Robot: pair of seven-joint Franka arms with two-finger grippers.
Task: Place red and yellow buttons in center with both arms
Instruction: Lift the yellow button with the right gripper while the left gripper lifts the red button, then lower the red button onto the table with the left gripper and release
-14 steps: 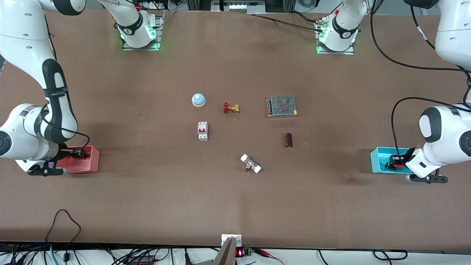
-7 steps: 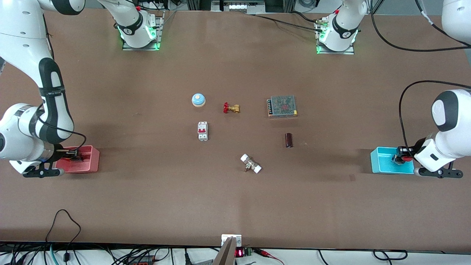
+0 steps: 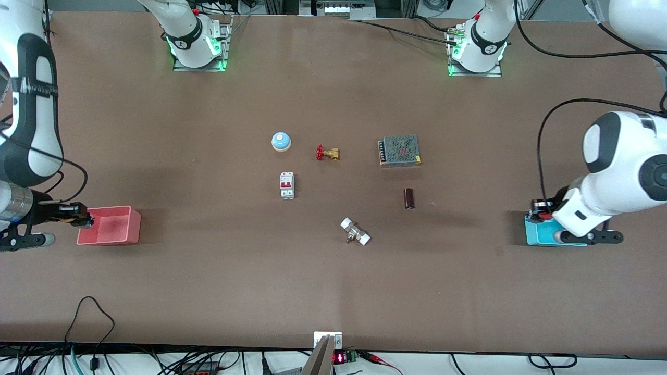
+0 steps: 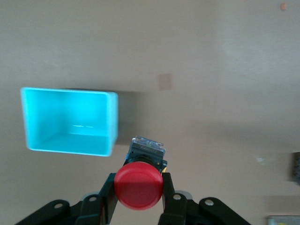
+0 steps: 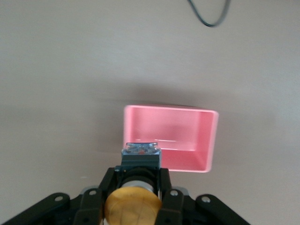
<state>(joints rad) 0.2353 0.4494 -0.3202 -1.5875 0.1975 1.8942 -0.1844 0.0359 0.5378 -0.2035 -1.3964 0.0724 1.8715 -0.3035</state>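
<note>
Holding one button apiece, both arms hang at the two ends of the table, each by the bin at its own end. We judge the buttons are held up in the air so they clear the bin walls for the carry to the center (image 3: pixel 344 195).

The left gripper (image 3: pixel 539 212) is at mid-height of the front view, over the rim of the cyan bin (image 3: pixel 536 237). Its fingers pinch the red button (image 3: pixel 545 215) by the body, just under the cap. In the left wrist view the round red cap (image 4: pixel 139 185) faces the camera, glossy and domed. A small dark base with a pale, clear end points down toward the table. The cyan bin's inside shows nothing in it.

The right gripper (image 3: pixel 78 216) is at the same height of the front view, over the outer rim of the pink bin (image 3: pixel 112 239). It grips the yellow button (image 5: pixel 132 206) the same way, cap toward the wrist and base downward. That cap is a dull yellow-orange, on a metal collar above a dark block. The pink bin also looks vacant.

The center is bare brown tabletop ringed by clutter: a bell (image 3: pixel 281 141), a valve (image 3: pixel 327 153), a breaker (image 3: pixel 287 185), a power supply (image 3: pixel 400 150), a dark cylinder (image 3: pixel 409 198) and a white-ended fitting (image 3: pixel 355 232). We think the open patch between them is why side grips suit: each button can go down base-first.
</note>
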